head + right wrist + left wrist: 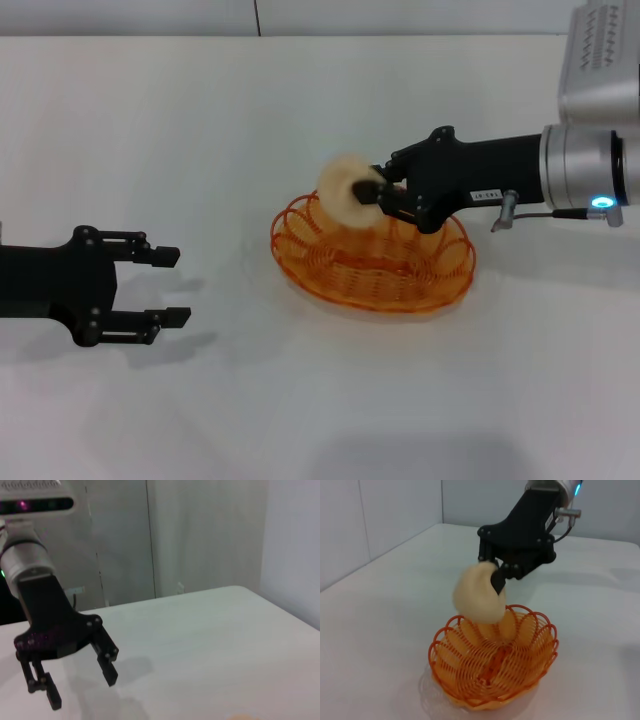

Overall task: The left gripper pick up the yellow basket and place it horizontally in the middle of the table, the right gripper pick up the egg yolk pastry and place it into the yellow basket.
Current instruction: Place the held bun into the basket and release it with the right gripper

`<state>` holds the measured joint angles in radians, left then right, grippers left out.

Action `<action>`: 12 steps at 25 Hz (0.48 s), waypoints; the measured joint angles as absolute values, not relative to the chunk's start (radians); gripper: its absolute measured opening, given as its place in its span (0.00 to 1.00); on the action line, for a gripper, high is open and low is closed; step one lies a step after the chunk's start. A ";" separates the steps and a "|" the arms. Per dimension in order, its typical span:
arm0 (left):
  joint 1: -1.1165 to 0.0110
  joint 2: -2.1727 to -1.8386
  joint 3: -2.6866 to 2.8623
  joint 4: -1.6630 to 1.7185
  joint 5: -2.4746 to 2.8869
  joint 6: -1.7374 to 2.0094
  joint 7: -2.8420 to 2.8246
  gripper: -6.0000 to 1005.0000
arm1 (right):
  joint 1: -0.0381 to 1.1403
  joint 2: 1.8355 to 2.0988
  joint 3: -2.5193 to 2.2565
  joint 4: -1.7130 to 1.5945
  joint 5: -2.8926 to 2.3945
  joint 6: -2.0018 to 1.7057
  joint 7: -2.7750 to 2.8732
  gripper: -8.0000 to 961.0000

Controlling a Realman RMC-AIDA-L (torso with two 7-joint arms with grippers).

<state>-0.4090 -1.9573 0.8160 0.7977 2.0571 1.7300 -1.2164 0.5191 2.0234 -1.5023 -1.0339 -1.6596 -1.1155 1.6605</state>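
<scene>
The yellow basket (375, 262) stands on the white table (200, 130) near the middle, an oval orange-amber wire basket; it fills the lower part of the left wrist view (492, 662). My right gripper (372, 192) is shut on the egg yolk pastry (345, 190) and holds it above the basket's far left rim. In the left wrist view the pale bun (477, 594) hangs in that gripper (496, 577) just over the basket. My left gripper (168, 287) is open and empty, to the left of the basket and apart from it; it also shows in the right wrist view (82, 687).
The white table extends on all sides of the basket. A wall with a dark seam (256, 15) runs along the table's far edge. A faint clear film (432, 695) lies under the basket's near side.
</scene>
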 joint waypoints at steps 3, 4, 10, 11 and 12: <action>-0.409 -1.957 0.816 0.798 2.057 1.728 -1.216 0.68 | 0.515 2.024 -1.510 -1.025 -1.651 -1.097 1.654 0.11; -0.409 -1.957 0.816 0.798 2.057 1.728 -1.216 0.68 | 0.514 2.024 -1.512 -1.024 -1.648 -1.094 1.654 0.12; -0.410 -1.958 0.816 0.798 2.057 1.727 -1.216 0.68 | 0.514 2.024 -1.516 -1.023 -1.644 -1.089 1.652 0.30; -0.410 -1.958 0.816 0.798 2.057 1.726 -1.216 0.68 | 0.513 2.023 -1.516 -1.023 -1.644 -1.089 1.652 0.34; -0.409 -1.958 0.816 0.797 2.057 1.725 -1.216 0.68 | 0.513 2.023 -1.516 -1.023 -1.644 -1.089 1.651 0.39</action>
<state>-0.4093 -1.9582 0.8160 0.7971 2.0571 1.7249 -1.2165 0.5127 2.0233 -1.5163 -1.0230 -1.6437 -1.0892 1.6510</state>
